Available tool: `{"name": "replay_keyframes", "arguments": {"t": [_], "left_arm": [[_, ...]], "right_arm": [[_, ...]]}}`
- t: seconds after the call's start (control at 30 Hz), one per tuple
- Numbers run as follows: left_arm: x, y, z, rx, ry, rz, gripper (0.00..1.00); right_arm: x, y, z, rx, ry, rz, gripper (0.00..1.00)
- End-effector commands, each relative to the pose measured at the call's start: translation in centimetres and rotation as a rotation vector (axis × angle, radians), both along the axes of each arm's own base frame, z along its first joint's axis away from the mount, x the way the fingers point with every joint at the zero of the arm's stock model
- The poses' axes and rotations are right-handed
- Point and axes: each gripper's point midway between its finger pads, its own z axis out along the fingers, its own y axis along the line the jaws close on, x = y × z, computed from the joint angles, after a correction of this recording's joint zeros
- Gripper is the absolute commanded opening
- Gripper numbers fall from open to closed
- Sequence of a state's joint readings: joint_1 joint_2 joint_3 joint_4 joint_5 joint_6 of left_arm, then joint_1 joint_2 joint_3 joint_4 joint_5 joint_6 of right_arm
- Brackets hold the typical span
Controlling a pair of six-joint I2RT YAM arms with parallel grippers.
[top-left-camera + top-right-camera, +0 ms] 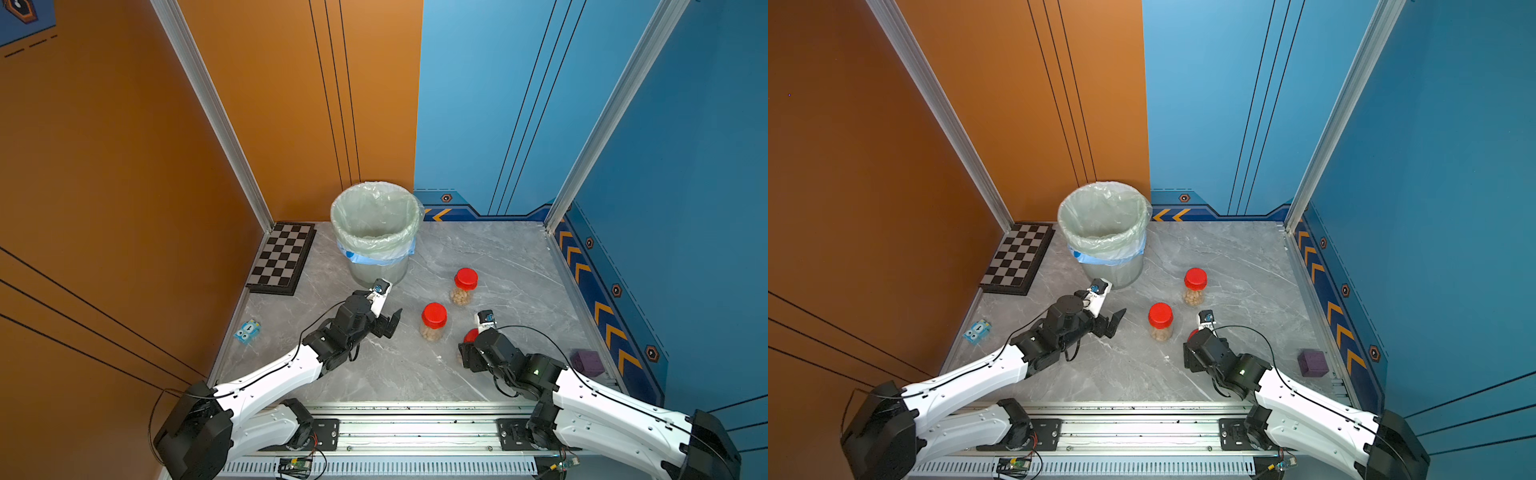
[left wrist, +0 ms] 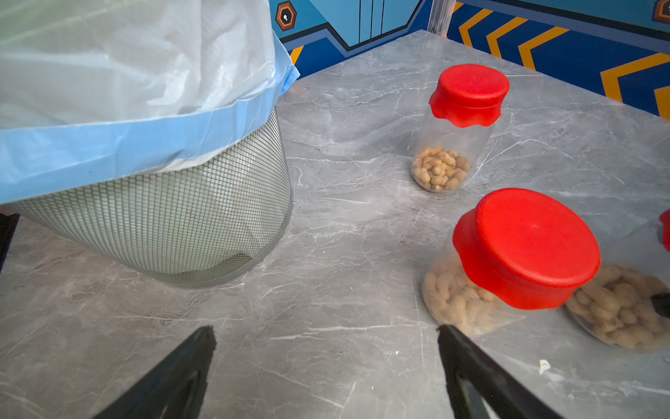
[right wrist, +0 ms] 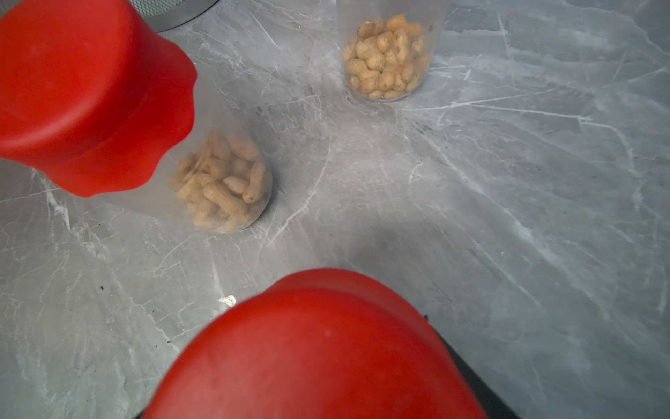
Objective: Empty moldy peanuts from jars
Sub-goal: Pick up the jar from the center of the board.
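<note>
One jar (image 1: 471,335) stands inside the right claw (image 1: 469,351), grip unclear; the left claw (image 2: 326,332) gapes near the middle jar (image 2: 522,250).

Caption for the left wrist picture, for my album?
Open left claw above a marble table, facing a bag-lined mesh bin and red-lidded peanut jars.

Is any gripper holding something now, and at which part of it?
Left gripper: nothing, jaws open. Right gripper is around the jar nearest the robot, but a firm hold cannot be told.

place: robot test booth | evidence: orange panel (image 1: 124,166), blue panel (image 1: 478,104), aluminium post (image 1: 213,108), arm rail (image 1: 415,432)
</note>
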State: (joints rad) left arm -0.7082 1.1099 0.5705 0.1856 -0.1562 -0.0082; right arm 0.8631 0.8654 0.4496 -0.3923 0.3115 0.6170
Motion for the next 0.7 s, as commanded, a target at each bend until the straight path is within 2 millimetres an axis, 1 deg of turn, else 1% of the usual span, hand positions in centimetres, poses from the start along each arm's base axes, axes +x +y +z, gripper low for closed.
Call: {"name": "replay_keyframes", "arguments": {"t": [0.0, 0.13, 0.3, 0.37, 0.47, 0.6, 0.67], "left_arm": [[-0.1, 0.1, 1.0, -0.007, -0.056, -0.001, 0.98], [-0.3, -0.3, 1.6, -0.014, -0.071, -0.037, 0.98], [-0.4, -1.0, 2.2, -0.017, -0.081, -0.071, 0.98], [-0.5, -1.3, 2.6, -0.020, -0.091, -0.093, 0.98], [-0.7, -2.1, 4.0, -0.045, -0.109, -0.128, 0.98], [-1.2, -3.5, 6.1, -0.087, -0.134, -0.195, 0.98], [-1.8, -4.4, 7.2, -0.106, -0.150, -0.243, 0.98]], "right_arm": [[-0.3, -0.3, 0.0, -0.001, 0.025, -0.001, 0.48], [0.3, 0.1, 1.7, 0.024, 0.030, -0.001, 0.47], [1.2, 0.3, 4.5, 0.047, 0.013, -0.016, 0.47], [1.6, 0.1, 6.0, 0.061, 0.003, -0.032, 0.47], [2.3, 0.1, 8.3, 0.087, -0.002, -0.047, 0.48], [3.5, 0.8, 11.7, 0.115, -0.018, -0.035, 0.48], [4.7, 1.2, 13.6, 0.139, -0.016, -0.035, 0.48]]}}
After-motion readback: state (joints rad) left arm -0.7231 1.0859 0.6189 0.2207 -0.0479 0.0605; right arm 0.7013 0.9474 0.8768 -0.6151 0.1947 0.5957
